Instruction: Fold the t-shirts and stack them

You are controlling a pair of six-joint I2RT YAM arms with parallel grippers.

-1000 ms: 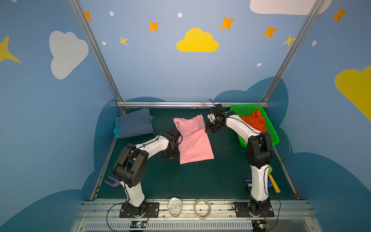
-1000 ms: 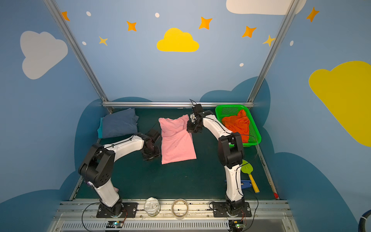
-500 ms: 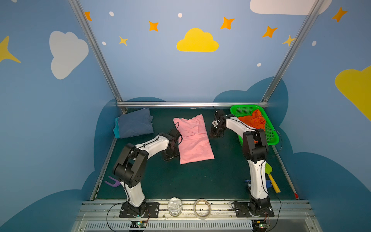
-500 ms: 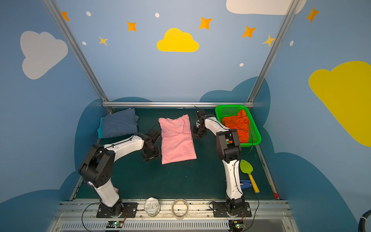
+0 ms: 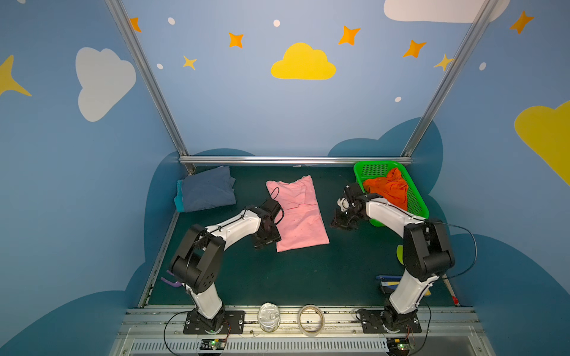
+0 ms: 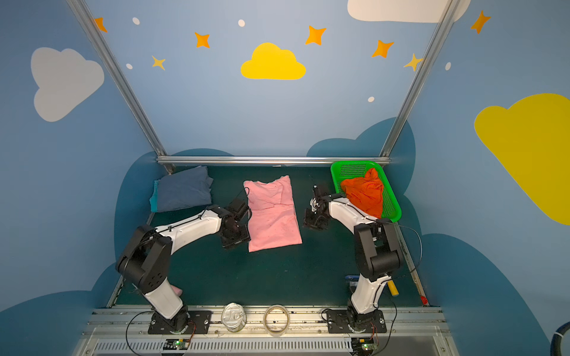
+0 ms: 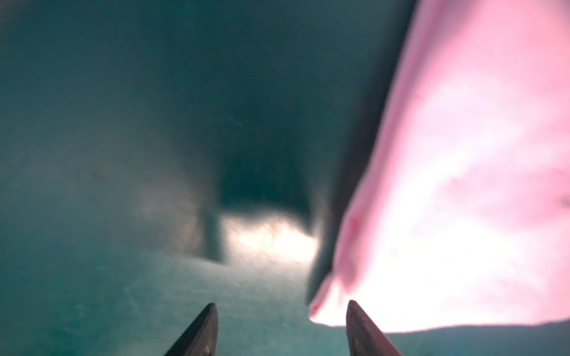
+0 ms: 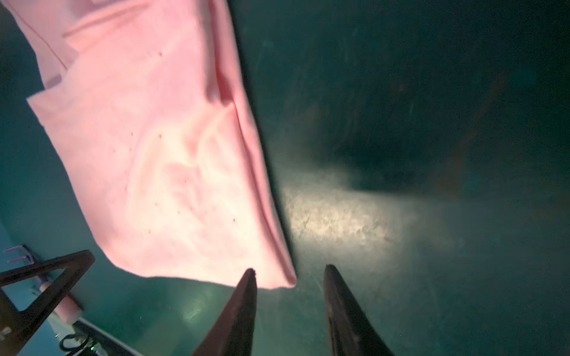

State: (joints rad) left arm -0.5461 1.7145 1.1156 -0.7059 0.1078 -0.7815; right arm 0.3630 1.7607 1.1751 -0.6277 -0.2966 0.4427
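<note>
A light pink t-shirt (image 5: 297,212) (image 6: 273,212) lies folded into a long strip in the middle of the green mat. My left gripper (image 5: 266,242) (image 7: 282,305) is low at its near left corner, open, with only mat between the fingers. The pink t-shirt (image 7: 462,185) lies just beside one fingertip. My right gripper (image 5: 342,223) (image 8: 290,269) hangs open to the right of the pink t-shirt (image 8: 160,148), holding nothing. A slate blue t-shirt (image 5: 206,189) lies folded on a teal one (image 5: 179,197) at the back left. An orange t-shirt (image 5: 388,188) sits crumpled in the basket.
The green mesh basket (image 5: 416,203) stands at the back right, close behind my right forearm. A metal rail (image 5: 293,160) bounds the back. A tape roll (image 5: 311,319) and a jar (image 5: 269,316) sit on the front frame. A blue tool (image 5: 388,277) lies by the right arm's base.
My right gripper has let go of the pink t-shirt's far right part, opened, and pulled back toward the near right. The shirt's top now lies flat. My left gripper has opened wider in place.
</note>
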